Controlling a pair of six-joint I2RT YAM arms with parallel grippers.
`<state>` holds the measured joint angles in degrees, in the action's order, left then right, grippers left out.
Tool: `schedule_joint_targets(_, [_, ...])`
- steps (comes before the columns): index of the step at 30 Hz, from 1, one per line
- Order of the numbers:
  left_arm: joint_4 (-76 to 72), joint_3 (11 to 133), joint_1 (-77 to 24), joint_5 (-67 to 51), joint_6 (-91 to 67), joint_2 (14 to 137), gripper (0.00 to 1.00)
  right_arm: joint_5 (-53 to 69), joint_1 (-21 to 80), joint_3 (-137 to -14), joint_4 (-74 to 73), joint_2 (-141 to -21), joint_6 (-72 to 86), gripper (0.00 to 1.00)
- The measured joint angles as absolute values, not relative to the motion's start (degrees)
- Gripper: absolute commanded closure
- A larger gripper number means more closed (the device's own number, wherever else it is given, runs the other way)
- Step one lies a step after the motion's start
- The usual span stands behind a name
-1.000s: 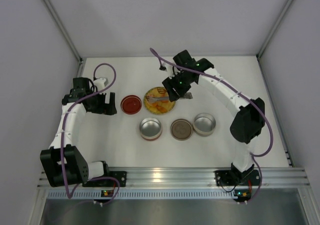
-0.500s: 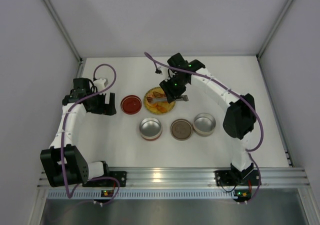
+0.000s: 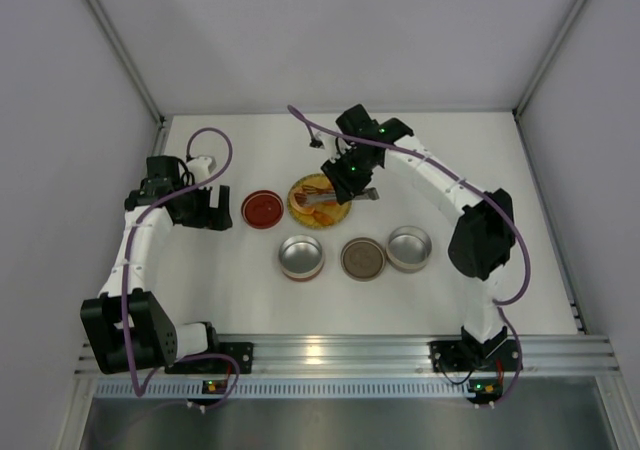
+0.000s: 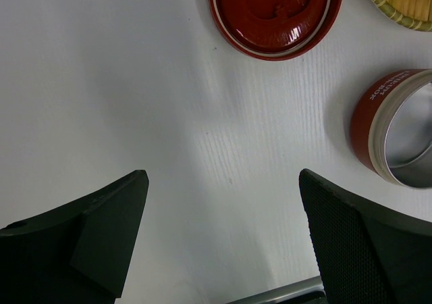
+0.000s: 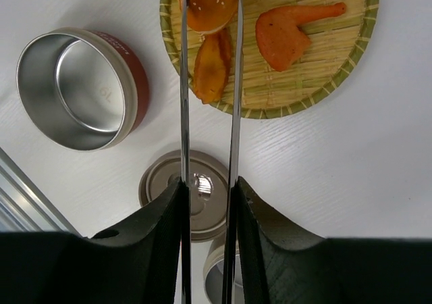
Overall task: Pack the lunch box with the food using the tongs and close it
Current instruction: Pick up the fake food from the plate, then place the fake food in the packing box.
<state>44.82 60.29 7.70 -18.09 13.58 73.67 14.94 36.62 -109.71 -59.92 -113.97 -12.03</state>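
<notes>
Nearest the bases, at 6 o'clock on the surface [image 3: 200, 290]: lunch box in parts. Red-sided tin [image 3: 301, 257], flat lid [image 3: 363, 258], second tin [image 3: 409, 248], side by side, both tins open and bare inside.

At 9 o'clock: left gripper [image 4: 223, 175], jaws wide, holding nothing, hovering over bare surface. Red lid [image 3: 262, 210] at its 3 o'clock, apart from it.

Further out, near 12 o'clock: woven plate [image 5: 304, 94], the food [image 5: 287, 30] all on it.

Above the plate: right gripper [image 5: 209, 189], jaws narrow, clamped on the tongs [image 5: 183, 115]. Tong tips either side of a sesame-topped piece [image 5: 206, 0]; real pinch impossible to tell.

Progress judged early: tongs in hand, nothing packed. Left to do: carry every piece into a tin, probably stack the tins, put the lid on.
</notes>
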Motion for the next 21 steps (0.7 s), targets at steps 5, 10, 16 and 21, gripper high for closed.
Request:
schedule_joint_targets(5, [44.84,60.29,7.70,-18.59,13.17,73.67,0.02,16.01,36.60,-109.71,-61.06,-109.40,-15.46,0.97])
schedule_joint_targets(10, [44.84,60.31,7.70,-18.81,12.80,73.69,0.02,19.35,36.60,-109.71,-63.64,-102.50,-20.03,0.98])
schedule_joint_targets(16, [44.80,60.34,7.70,-19.07,12.14,74.48,0.02,22.74,36.69,-104.71,-65.93,-93.84,-26.17,0.98])
schedule_joint_targets(21, [44.69,60.34,7.70,-19.94,11.62,74.94,0.02,23.00,38.50,-98.39,-67.31,-89.91,-28.53,0.97])
